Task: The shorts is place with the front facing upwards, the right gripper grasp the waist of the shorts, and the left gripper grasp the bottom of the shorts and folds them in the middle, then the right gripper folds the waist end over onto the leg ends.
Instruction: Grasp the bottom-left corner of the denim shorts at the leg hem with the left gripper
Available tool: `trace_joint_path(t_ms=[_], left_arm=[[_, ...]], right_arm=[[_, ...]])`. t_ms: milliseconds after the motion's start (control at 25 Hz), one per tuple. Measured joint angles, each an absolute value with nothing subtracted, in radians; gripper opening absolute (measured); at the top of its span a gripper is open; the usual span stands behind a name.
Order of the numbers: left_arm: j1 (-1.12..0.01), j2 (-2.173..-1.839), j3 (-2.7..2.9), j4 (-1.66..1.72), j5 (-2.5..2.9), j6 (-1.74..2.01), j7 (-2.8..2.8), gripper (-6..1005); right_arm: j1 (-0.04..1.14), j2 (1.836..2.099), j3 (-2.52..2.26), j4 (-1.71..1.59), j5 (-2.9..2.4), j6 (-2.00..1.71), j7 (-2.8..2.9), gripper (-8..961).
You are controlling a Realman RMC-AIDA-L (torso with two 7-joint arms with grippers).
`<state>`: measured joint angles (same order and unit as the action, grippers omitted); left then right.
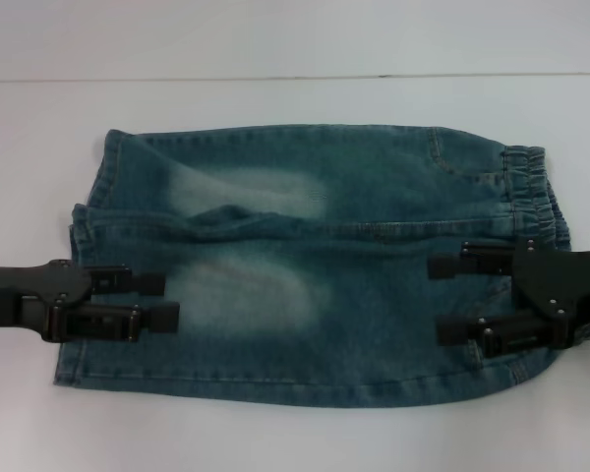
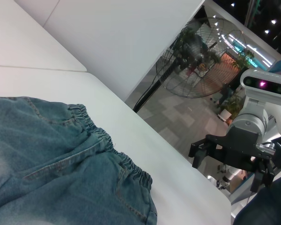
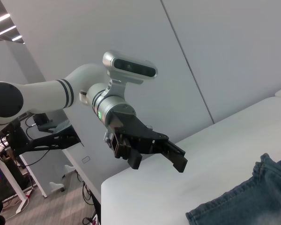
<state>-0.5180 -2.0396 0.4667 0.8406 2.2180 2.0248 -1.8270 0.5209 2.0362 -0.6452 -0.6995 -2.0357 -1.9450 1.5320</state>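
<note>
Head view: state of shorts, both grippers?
shorts: spread flat on the table, unfolded, front up.
waist of the shorts: toward the robot's right, not gripped.
leg ends: toward the robot's left, not gripped.
left gripper: open, over the leg ends.
right gripper: open, over the waist end.

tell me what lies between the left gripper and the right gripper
In the head view, only the denim shorts span the stretch from the left gripper to the right gripper: pale faded patches, nothing else on the fabric.
</note>
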Motion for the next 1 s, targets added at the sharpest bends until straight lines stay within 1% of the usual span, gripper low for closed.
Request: trace_joint_path(t_ms=[680,1000], left_arm=[[-0.518,-2.04,0.467,0.847,2.222,2.025,-1.841,878],[-0.513,-2.001,0.461,0.966,2.351,1.974,-2.089,877]], right_arm=[[0.513,2.036,-0.644,-0.699,-2.037,-1.91,1.512,942],[0.506,2.037,-0.646,-0.699,-2.037,-1.897,1.508,941]])
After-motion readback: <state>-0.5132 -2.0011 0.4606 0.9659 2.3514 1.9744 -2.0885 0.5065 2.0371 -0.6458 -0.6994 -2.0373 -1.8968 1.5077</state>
